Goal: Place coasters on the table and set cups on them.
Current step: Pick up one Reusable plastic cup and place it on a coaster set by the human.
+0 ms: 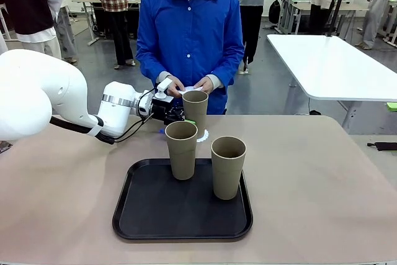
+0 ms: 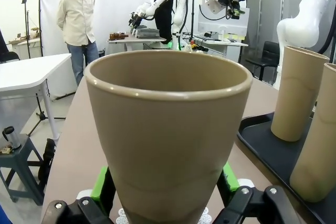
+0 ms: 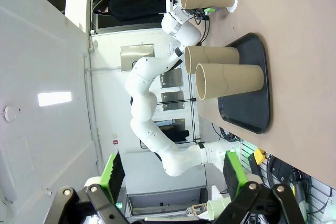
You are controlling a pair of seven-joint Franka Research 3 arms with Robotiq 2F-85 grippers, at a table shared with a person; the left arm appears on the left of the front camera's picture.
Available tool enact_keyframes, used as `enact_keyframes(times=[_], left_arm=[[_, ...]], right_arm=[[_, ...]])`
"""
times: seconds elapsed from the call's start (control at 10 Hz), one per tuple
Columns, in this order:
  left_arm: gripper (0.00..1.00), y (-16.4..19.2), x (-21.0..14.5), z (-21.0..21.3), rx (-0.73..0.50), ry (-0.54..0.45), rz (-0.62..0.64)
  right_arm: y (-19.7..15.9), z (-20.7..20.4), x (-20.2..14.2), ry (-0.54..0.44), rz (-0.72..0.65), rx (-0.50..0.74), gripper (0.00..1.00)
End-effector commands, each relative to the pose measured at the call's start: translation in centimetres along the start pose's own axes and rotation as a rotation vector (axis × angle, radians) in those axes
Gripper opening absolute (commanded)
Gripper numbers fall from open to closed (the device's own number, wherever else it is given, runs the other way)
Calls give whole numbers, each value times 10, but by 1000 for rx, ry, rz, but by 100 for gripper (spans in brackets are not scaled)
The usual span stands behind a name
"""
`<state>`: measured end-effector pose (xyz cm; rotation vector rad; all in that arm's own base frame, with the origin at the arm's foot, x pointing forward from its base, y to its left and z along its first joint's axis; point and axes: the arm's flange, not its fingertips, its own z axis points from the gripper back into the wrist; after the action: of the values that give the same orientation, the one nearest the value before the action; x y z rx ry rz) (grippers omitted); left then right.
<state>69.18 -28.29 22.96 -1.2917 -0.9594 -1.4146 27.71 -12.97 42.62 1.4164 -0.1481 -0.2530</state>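
Note:
One khaki cup (image 1: 195, 105) stands upright on a white lacy coaster (image 1: 203, 134) on the beige table (image 1: 322, 178), just beyond the black tray (image 1: 142, 215). My left gripper (image 1: 185, 116) is open around this cup's lower half. Up close, its green pads (image 2: 101, 183) flank the cup (image 2: 168, 124), and the coaster's scalloped edge (image 2: 203, 215) peeks out below. Two more cups (image 1: 181, 149) (image 1: 228, 167) stand on the tray. The person's hands hold more white coasters (image 1: 186, 90). My right gripper (image 3: 173, 182) hangs open and empty, well away from the tray (image 3: 260, 77).
The person in a blue shirt stands at the far edge, right behind the placed cup. A white table (image 1: 335, 60) stands back right. Bare tabletop lies to both sides of the tray.

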Motion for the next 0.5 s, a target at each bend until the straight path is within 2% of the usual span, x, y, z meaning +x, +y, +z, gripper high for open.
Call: enact_keyframes(times=[0.0,0.4], left_arm=[[100,6,4,1,-22,6,15],[100,6,6,3,-45,12,4]], right_arm=[[1,0,0,-3,4,6,100],[1,0,0,-3,4,6,100]])
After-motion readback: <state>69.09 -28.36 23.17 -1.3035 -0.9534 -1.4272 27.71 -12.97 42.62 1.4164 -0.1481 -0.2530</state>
